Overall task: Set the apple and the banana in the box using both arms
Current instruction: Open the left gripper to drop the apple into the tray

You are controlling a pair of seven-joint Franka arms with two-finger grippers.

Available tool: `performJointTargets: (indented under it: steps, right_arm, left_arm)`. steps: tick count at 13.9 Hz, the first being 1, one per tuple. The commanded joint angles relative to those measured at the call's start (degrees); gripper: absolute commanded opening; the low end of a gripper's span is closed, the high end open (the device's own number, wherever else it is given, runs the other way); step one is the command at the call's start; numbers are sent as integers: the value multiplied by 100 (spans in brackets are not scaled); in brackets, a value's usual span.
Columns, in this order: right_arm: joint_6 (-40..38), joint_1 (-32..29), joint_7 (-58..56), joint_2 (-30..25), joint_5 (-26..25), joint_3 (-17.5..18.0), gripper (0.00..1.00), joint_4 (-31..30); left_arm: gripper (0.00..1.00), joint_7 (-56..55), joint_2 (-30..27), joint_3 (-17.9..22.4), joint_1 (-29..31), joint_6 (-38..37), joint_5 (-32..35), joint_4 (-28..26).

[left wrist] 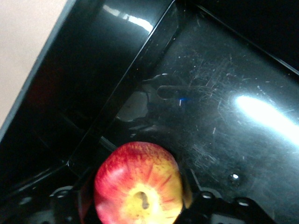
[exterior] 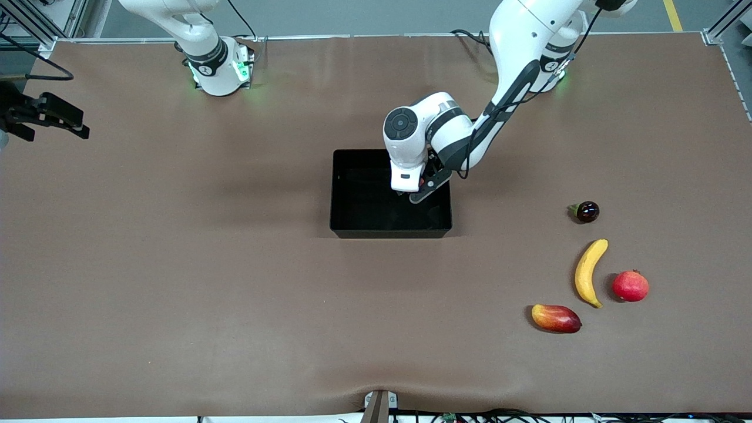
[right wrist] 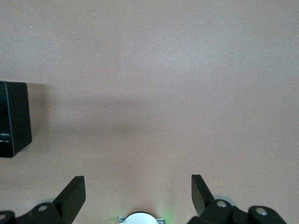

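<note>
My left gripper (exterior: 418, 194) is down inside the black box (exterior: 352, 200), at the corner toward the left arm's base. It is opening to let go of the apple (left wrist: 138, 184), red with yellow patches, which is close to the box's glossy floor (left wrist: 224, 107). In the front view the arm hides the apple. The banana (exterior: 589, 272) lies on the table toward the left arm's end, nearer to the front camera than the box. My right gripper (exterior: 44, 114) waits open and empty over the table at the right arm's end; its wrist view (right wrist: 138, 191) shows bare table and a box corner (right wrist: 14, 119).
Beside the banana lie a red round fruit with a crown (exterior: 630, 286), a red-yellow mango (exterior: 556, 318) nearer to the front camera, and a small dark round fruit (exterior: 587, 211) farther from it. Brown table surface surrounds the box.
</note>
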Motion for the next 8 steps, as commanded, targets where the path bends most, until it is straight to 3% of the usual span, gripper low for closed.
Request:
performJointTargets:
  steps: [1, 8]
  right_arm:
    - [164, -265, -239, -203, 92, 64, 100, -220]
    - [111, -398, -248, -159, 120, 82, 100, -133]
  left_arm:
    - [100, -401, -87, 3, -43, 49, 115, 5]
    - [100, -307, -904, -103, 115, -829, 44, 443]
